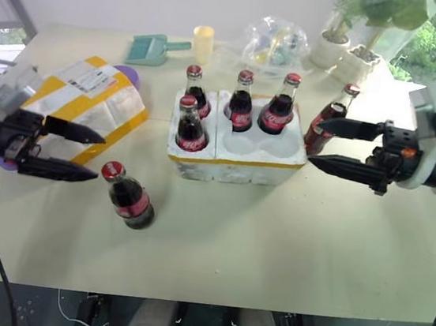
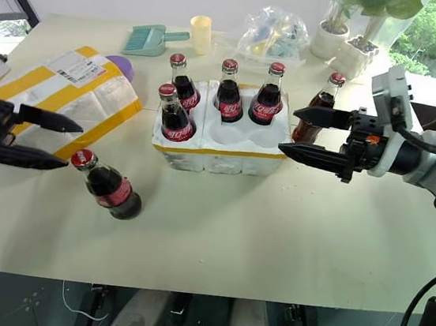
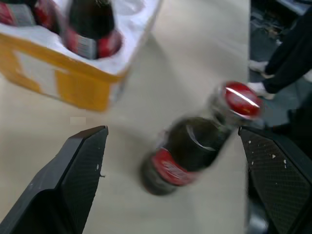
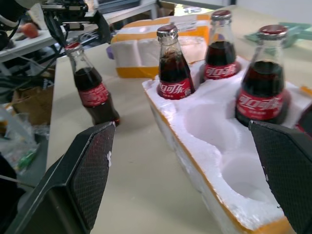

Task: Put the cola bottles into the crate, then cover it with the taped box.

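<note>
Loading was the step in hand: 4 cola bottles (image 1: 241, 101) stood in the crate (image 1: 234, 161), with 2 wells on its near side empty. A 5th bottle (image 2: 108, 187) stood on the table (image 1: 288, 243) well in front of the crate's left end; a 6th (image 1: 328, 118) stood beside the crate's right end. The left tool (image 1: 60, 149) was spread near the 5th bottle, gripping nothing. The right tool (image 2: 309, 133) was spread by the 6th; the 5th probably needed grasping next. The taped box (image 1: 90, 103) lay left of the crate.

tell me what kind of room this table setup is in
Probably an office or lab by a window: a pale table, potted plants on its back right corner with greenery outside, and cluttered workbenches with cables in the background of the right wrist view.
</note>
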You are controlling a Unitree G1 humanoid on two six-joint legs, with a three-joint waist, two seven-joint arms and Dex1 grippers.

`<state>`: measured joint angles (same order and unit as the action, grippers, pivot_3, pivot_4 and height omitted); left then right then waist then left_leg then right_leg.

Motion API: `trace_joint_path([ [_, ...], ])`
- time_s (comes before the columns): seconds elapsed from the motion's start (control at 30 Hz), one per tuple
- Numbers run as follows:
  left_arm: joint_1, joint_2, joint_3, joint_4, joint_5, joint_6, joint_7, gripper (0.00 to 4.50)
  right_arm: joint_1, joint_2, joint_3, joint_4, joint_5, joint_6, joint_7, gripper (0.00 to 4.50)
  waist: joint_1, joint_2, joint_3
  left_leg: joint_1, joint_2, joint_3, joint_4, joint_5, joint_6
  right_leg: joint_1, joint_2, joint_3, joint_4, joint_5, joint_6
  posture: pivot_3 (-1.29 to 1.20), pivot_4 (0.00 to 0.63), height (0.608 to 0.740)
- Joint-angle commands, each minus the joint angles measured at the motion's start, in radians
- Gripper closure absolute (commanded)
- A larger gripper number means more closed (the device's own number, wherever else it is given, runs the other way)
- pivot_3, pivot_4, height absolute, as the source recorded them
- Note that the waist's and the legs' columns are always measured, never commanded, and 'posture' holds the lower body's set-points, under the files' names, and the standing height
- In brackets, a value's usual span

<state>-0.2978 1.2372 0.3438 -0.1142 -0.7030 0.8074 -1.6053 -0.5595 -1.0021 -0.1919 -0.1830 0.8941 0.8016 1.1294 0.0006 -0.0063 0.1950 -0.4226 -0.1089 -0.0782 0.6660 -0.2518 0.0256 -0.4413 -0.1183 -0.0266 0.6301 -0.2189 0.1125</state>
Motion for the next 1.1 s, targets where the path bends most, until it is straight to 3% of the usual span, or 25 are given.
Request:
trace_joint_path([
  [0.03, 0.123, -0.006, 0.150, -0.130, -0.031, 0.029, 0.026, 0.02, -0.022, -0.023, -0.004, 0.012, -0.026, -0.022, 0.052, 0.00, 0.005, 0.000, 0.000, 0.000, 0.000, 0.000, 0.000, 0.000, 0.000, 0.000, 0.000, 0.000, 0.000, 0.000, 0.000, 0.00, 0.150, 0.740],
  [0.2, 0.299, -0.046, 0.227, -0.242, -0.017, -0.005, 0.045, 0.02, -0.042, -0.042, 0.007, 0.023, -0.030, -0.008, 0.120, 0.00, 0.009, 0.001, 0.000, 0.001, 0.001, 0.001, -0.001, 0.000, 0.000, 0.000, 0.000, 0.000, 0.000, 0.000, 0.000, 0.00, 0.150, 0.740],
  [0.4, 0.390, -0.094, 0.171, -0.276, 0.065, -0.141, 0.103, 0.02, -0.056, -0.050, 0.008, 0.021, -0.037, 0.005, 0.147, 0.00, 0.012, 0.001, 0.000, 0.001, 0.001, 0.001, -0.001, 0.000, -0.001, 0.000, 0.000, 0.000, 0.000, 0.000, -0.001, 0.00, 0.150, 0.740],
  [0.57, 0.370, -0.170, 0.079, -0.260, 0.120, -0.236, 0.202, 0.02, -0.052, -0.060, -0.023, 0.008, -0.019, 0.034, 0.144, 0.00, 0.012, 0.002, -0.001, 0.001, 0.001, 0.001, -0.001, 0.000, -0.001, 0.000, -0.001, 0.000, -0.001, 0.000, -0.001, 0.00, 0.150, 0.740],
  [1.1, 0.219, -0.310, -0.097, -0.196, 0.128, -0.266, 0.388, 0.02, -0.040, -0.076, -0.061, -0.045, 0.018, 0.092, 0.116, 0.00, 0.013, 0.002, -0.001, 0.001, 0.001, 0.001, -0.001, 0.000, -0.001, 0.000, 0.000, 0.000, -0.001, 0.001, -0.001, 0.00, 0.150, 0.740],
])
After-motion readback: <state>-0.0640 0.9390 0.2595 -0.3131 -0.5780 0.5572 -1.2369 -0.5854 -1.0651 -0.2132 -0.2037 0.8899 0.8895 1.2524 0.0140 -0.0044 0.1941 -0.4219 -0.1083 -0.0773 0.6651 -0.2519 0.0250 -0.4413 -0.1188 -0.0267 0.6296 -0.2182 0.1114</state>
